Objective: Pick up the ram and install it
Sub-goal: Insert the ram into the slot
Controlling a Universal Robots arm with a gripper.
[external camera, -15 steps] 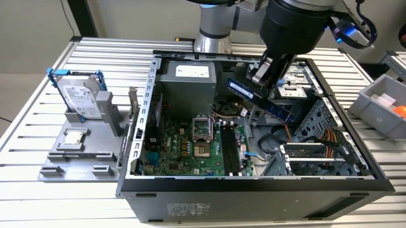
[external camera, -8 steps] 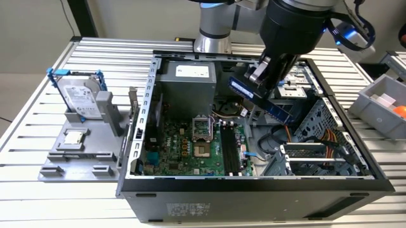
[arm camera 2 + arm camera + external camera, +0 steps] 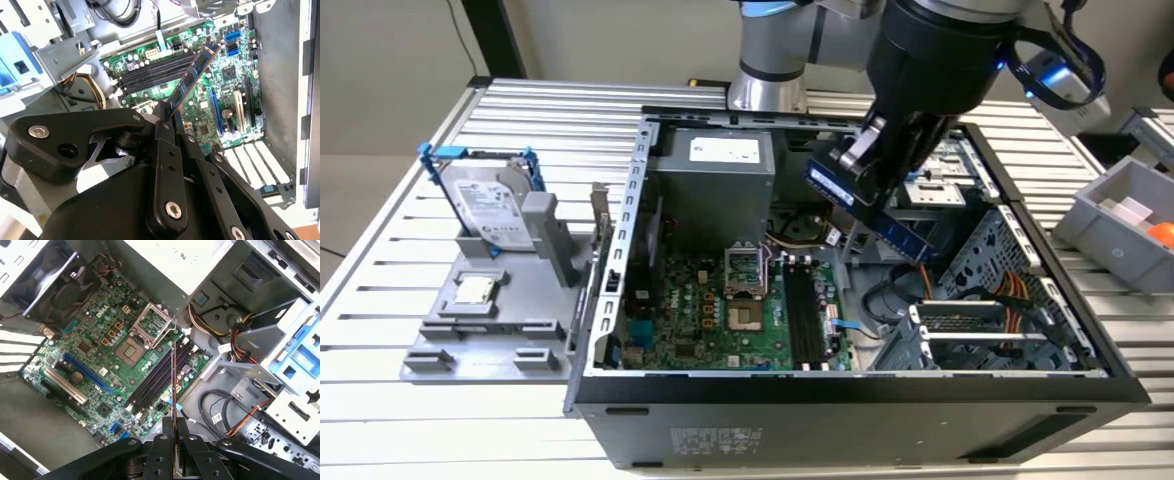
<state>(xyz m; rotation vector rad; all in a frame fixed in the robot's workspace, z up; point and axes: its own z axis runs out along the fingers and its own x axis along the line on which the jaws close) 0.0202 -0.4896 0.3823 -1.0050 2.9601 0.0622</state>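
Above the open computer case (image 3: pixel 854 400), holding the ram (image 3: pixel 903 232) in the gripper (image 3: pixel 861 165) — pinched tight near its middle, the stick jutting out on both sides of the fingertips and sloping down toward the exterior view's right. Well clear of the motherboard (image 3: pixel 707 310); no contact with anything inside the case.

In both wrist views, hangs over the board. Shows edge-on in the first wrist view (image 3: pixel 173 385), a thin line crossing the black slots (image 3: pixel 157 377) beside the processor socket (image 3: pixel 131 349). Shows flat-side in the second wrist view (image 3: pixel 195 72), a blue strip with chips reaching out from between the fingers (image 3: pixel 167 165).

Looks like pickup done and install in hand — carry-and-align stage, nothing seated. Appears skewed to the slots in every view and off level in the exterior view.

Seating probably calls for levelling the stick, turning the long edge in line with one slot, then a straight push down. Cannot tell whether the slot end clips stand open.

Off to the exterior view's left, on the grey stand (image 3: pixel 467 340): hard drive (image 3: pixel 487 205) and small square chip (image 3: pixel 478 290), well apart from the gripper.
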